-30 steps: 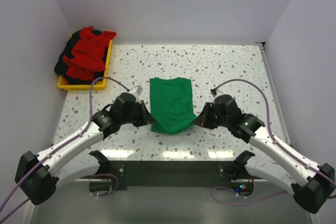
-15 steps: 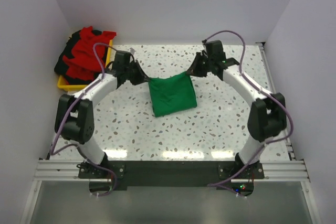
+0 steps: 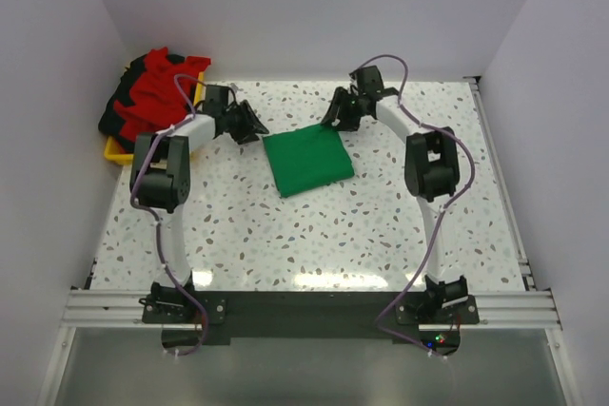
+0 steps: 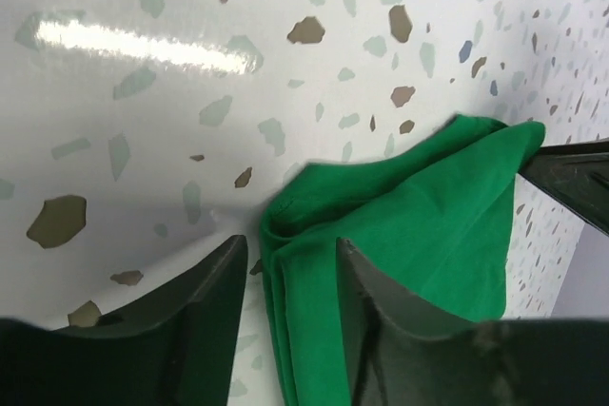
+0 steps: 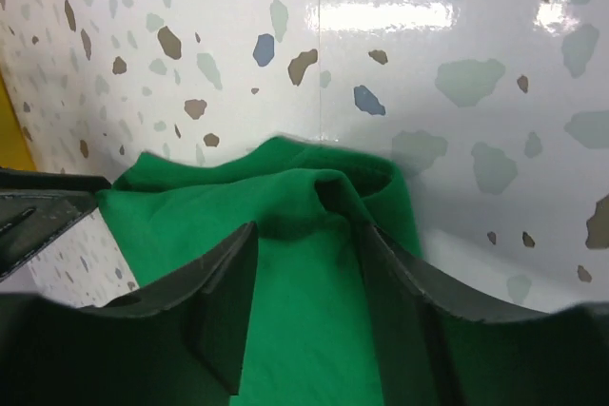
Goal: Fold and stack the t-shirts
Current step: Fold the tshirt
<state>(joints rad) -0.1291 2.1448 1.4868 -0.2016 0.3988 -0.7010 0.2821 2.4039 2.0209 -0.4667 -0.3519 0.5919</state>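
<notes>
— The speckled worktop point(image 3: 381, 225) carries the green t-shirt point(image 3: 306, 161). It is folded into a rough square toward the far side, right of the yellow tray point(image 3: 112, 150) of red and black shirts point(image 3: 152, 97).
— And the arms?
— Both reach far forward, wrists low. The left end effector point(image 3: 251, 130) and right end effector point(image 3: 331, 118) sit at its far corners, jaws partly open. Cloth lies between the fingers point(image 4: 205, 325), apparently unpinched.
— Then they'd best lift straight off, so nothing drags the fold.
</notes>
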